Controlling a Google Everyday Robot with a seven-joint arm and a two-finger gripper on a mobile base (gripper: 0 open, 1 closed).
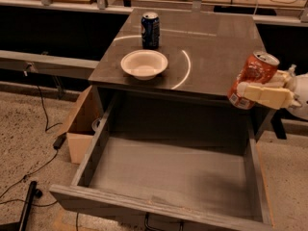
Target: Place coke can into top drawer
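Note:
The coke can is red-orange with a silver top and tilts to the right at the right edge of the cabinet top. My gripper comes in from the right, its cream fingers closed around the can's lower half, holding it in the air over the far right corner of the top drawer. The drawer is pulled fully open and its flat grey-brown bottom is bare.
A dark blue soda can and a white bowl stand on the cabinet top. A small light-wood box sits on the floor left of the cabinet. Cables lie on the floor at lower left. Benches run along the back.

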